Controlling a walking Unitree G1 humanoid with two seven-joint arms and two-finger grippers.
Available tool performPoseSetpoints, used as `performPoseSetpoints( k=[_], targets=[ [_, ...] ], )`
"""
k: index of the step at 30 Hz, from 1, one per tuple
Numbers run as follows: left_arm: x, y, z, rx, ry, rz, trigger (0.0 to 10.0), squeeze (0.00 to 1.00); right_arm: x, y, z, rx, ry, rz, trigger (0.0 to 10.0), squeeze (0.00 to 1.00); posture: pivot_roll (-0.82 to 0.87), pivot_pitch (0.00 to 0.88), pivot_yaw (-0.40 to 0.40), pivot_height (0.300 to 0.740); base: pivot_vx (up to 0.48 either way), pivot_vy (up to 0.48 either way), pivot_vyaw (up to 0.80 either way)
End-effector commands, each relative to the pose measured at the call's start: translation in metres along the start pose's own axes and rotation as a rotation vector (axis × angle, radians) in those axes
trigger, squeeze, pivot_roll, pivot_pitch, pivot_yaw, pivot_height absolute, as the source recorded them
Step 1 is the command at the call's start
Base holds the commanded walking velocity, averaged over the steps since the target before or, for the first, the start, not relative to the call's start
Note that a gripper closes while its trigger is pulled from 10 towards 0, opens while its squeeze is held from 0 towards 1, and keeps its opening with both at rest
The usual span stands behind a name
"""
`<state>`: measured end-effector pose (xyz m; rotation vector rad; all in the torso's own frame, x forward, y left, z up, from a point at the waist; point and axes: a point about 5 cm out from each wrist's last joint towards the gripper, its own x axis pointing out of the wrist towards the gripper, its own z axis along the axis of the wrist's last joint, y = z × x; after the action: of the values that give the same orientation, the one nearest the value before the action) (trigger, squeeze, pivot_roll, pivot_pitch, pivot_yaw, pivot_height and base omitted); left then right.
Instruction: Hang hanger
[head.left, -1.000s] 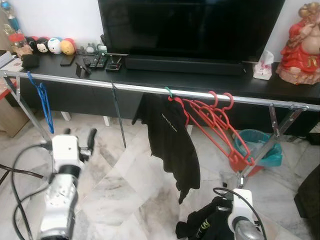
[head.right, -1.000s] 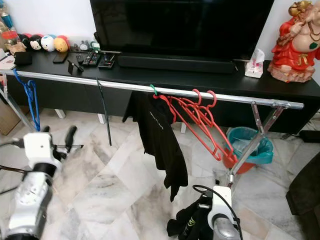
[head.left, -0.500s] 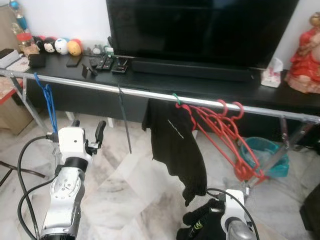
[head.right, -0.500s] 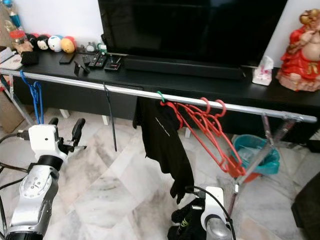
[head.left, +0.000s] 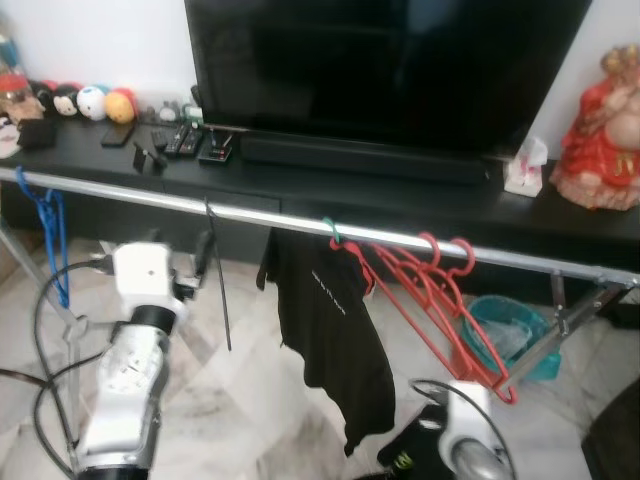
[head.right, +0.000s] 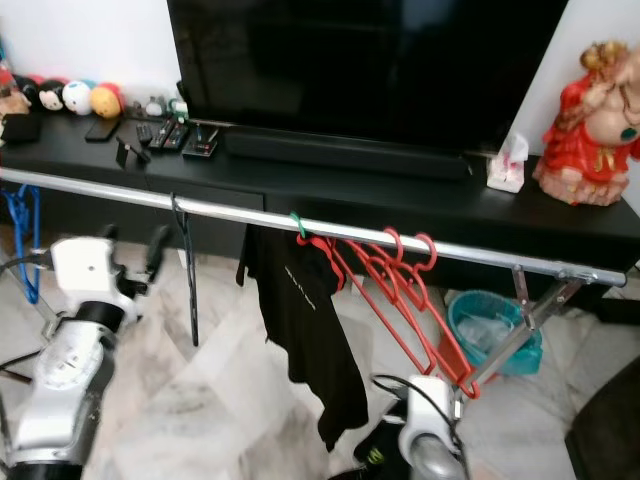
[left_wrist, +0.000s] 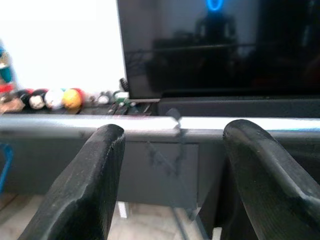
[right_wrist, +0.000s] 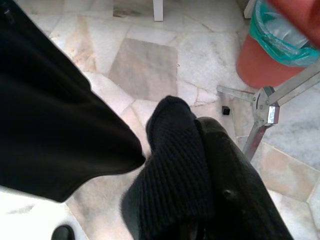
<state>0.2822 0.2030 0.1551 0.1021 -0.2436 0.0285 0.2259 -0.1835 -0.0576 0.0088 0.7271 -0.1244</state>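
1. Clothes rail (head.left: 250, 213): round, shiny metal bar running in front of the glossy black TV console (head.left: 420, 195).
2. Red hangers (head.left: 430, 290): thin plastic, a bunch hooked on the rail, slanting down toward the teal-lined bin (head.left: 510, 330).
3. Black shirt (head.left: 330, 330): matte cloth, hung from the rail just beside the red hangers.
4. Blue hanger (head.left: 45, 235): at the rail's far left end.
5. Left gripper (left_wrist: 172, 175): thick black fingers (left_wrist: 85, 185) spread apart, empty, level with the rail.
6. Right gripper (right_wrist: 200, 200): low beneath the rail, clamped on a ribbed black garment (right_wrist: 172, 170) over marbled floor tiles.
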Motion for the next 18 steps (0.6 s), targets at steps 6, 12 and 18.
performPoseSetpoints(
  k=[6, 12, 18],
  targets=[
    [0.000, -0.007, 0.012, 0.005, -0.034, -0.037, 10.0, 0.00, -0.001, -0.015, -0.002, -0.005, 0.006, -0.035, 10.0, 0.00, 0.10, 0.000, -0.044, 0.740, 0.295, 0.000, 0.00],
    [-0.013, -0.002, 0.005, 0.029, 0.027, -0.041, 10.0, 0.00, -0.001, -0.015, -0.002, -0.005, 0.009, -0.032, 10.0, 0.00, 0.11, 0.000, -0.045, 0.740, 0.000, 0.000, 0.00],
    [-0.022, 0.002, -0.008, 0.035, 0.199, -0.040, 10.0, 0.00, -0.001, -0.016, -0.002, -0.006, 0.009, -0.030, 10.0, 0.00, 0.11, 0.000, -0.044, 0.740, 0.000, 0.000, 0.00]
  ],
)
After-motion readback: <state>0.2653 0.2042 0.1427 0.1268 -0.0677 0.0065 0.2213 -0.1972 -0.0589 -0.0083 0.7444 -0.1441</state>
